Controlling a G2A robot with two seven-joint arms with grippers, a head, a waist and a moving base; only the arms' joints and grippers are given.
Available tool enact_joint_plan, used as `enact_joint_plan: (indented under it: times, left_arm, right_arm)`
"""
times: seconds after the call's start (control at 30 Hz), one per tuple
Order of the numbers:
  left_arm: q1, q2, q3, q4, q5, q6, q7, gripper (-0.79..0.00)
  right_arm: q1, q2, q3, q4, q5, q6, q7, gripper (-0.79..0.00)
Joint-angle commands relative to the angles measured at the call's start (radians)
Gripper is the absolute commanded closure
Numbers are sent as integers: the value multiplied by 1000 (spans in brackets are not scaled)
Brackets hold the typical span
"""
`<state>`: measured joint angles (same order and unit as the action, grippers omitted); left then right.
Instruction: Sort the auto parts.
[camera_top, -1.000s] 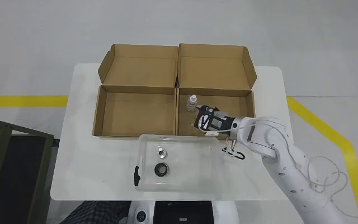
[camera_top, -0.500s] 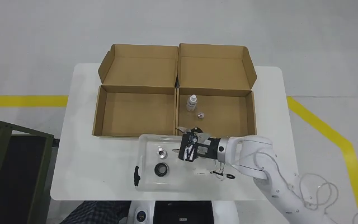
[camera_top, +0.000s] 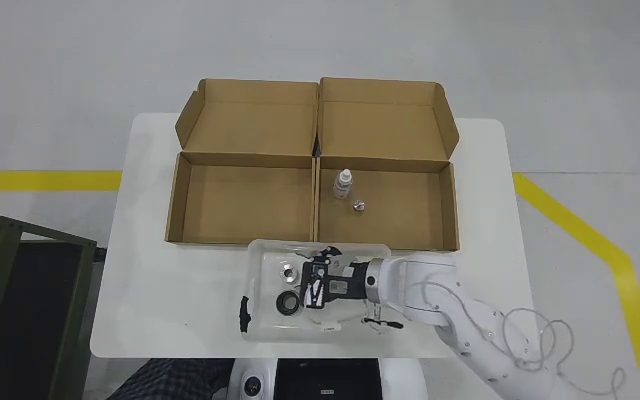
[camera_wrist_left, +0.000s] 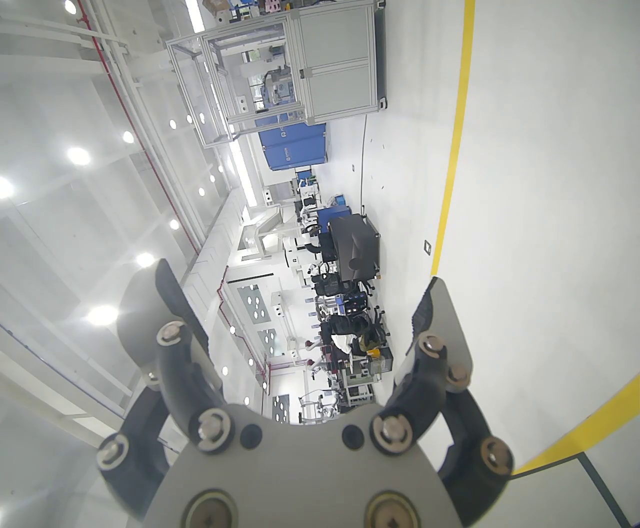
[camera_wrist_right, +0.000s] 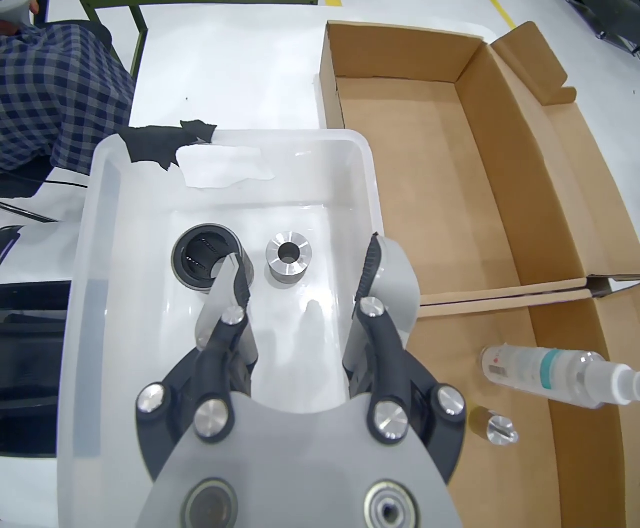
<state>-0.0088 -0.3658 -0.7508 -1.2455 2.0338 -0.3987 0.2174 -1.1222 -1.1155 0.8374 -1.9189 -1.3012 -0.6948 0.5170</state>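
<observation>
A clear plastic bin (camera_top: 256, 250) at the table's front holds a black ring bearing (camera_top: 290, 302) and a silver bushing (camera_top: 287, 269). My right gripper (camera_top: 318, 282) hangs part open above the bin, just right of both parts. In the right wrist view the right gripper (camera_wrist_right: 305, 260) is empty, with the silver bushing (camera_wrist_right: 288, 257) between and just beyond its fingertips and the black bearing (camera_wrist_right: 205, 255) beside one finger (camera_wrist_right: 235, 280). A small spray bottle (camera_top: 343, 183) and a small metal part (camera_top: 358, 208) lie in the right cardboard box (camera_top: 400, 225). My left gripper (camera_wrist_left: 300, 290) is open and empty, facing the room.
The left cardboard box (camera_top: 240, 205) stands empty beside the right one, both with lids folded back. Black tape (camera_top: 243, 312) sticks to the bin's left rim. White table (camera_top: 150, 260) surface lies free at the left and the right of the bin.
The right arm has swung from over the right box down and left to above the bin. The small metal part now lies uncovered in the right box.
</observation>
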Motion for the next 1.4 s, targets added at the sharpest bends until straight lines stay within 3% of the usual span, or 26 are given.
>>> enact_joint_plan:
  times: [0.0, 1.37]
  left_arm:
    - [0, 0, 0, 0, 0, 0, 0, -785]
    - [0, 0, 0, 0, 0, 0, 0, -785]
  right_arm:
    - [8, -3, -12, 11, -8, -6, -5, -385]
    - [167, -92, -176, 294, -13, 17, -54, -369]
